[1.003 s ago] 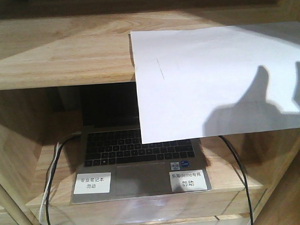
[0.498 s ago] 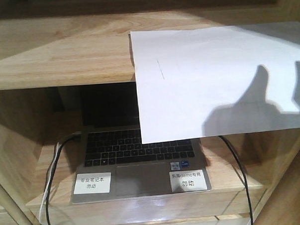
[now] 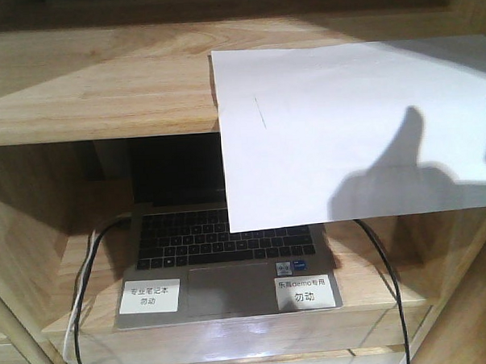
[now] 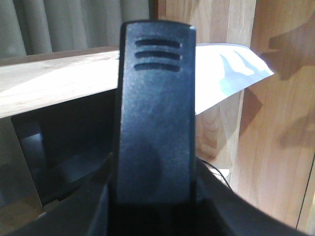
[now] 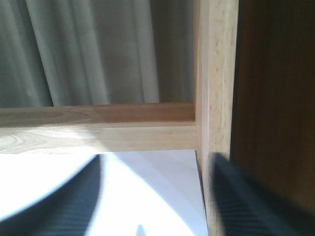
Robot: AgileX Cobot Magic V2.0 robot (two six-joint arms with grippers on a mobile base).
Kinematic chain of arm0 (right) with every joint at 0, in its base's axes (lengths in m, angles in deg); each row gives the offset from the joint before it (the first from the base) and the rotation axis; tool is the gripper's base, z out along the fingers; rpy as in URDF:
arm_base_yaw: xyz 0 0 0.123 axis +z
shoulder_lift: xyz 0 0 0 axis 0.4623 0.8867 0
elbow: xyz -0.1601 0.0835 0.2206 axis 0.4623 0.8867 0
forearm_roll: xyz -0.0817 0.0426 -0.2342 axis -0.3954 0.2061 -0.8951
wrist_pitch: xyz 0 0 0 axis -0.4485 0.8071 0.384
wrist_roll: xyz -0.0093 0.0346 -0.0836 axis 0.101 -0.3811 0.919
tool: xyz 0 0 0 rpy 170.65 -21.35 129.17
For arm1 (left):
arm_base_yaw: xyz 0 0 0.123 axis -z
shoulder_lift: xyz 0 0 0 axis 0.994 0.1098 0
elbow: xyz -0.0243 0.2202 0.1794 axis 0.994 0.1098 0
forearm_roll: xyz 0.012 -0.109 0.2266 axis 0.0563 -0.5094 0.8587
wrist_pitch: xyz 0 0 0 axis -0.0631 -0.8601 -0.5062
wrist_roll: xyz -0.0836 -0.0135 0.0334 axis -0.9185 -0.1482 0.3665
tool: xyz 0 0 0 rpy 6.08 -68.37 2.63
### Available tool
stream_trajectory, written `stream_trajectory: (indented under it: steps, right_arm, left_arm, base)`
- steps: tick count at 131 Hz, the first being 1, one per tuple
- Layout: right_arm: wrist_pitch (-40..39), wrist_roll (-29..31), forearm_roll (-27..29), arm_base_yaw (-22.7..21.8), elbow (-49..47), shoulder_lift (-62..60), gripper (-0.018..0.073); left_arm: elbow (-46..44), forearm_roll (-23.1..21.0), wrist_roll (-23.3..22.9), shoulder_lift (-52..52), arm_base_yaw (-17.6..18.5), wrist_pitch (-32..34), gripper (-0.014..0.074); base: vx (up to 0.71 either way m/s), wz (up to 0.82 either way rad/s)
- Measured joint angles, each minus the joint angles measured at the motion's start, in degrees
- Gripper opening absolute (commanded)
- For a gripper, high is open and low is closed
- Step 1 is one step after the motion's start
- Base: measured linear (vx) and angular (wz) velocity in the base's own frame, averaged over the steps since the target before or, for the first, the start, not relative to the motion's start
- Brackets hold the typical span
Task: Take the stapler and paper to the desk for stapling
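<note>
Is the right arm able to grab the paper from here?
Probably yes. The right gripper is open and close to the paper. The paper hangs over the shelf edge, and nothing lies on top of it.

One stapler [image 4: 155,113], one paper [image 3: 345,129], one laptop [image 3: 226,267], two labels [image 3: 151,296]

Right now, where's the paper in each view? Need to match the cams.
Front-facing: paper right of centre, lying on the shelf board, its near part overhanging the laptop.
Left wrist: white corner upper right of centre, jutting past the board's edge.
Right wrist: bottom, left and centre, below the wooden rail.
Shared landmark: the shelf's right upright, beside the paper's right edge.
</note>
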Motion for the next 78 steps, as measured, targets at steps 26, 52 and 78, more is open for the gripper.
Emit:
stream_trajectory:
  steps: [26,52,78]
  right_arm:
    - [-0.5,-3.5,-3.1,0.0,0.0,0.0,0.0722]
    - [-9.3,-34.8,-8.3,0.0,0.0,0.0,0.0692]
    - [-18.1,-81.3,-21.1,0.0,0.0,0.0,0.0654]
  left_arm:
    - [0.0,0.0,0.0,0.0,0.0,0.0,-0.0006]
    - [0.0,0.0,0.0,0.0,0.0,0.0,-0.0006]
    - [0.0,0.0,0.0,0.0,0.0,0.0,-0.0006]
  base:
    - [0.0,0.0]
    - [0.0,0.0]
    - [0.0,0.0]
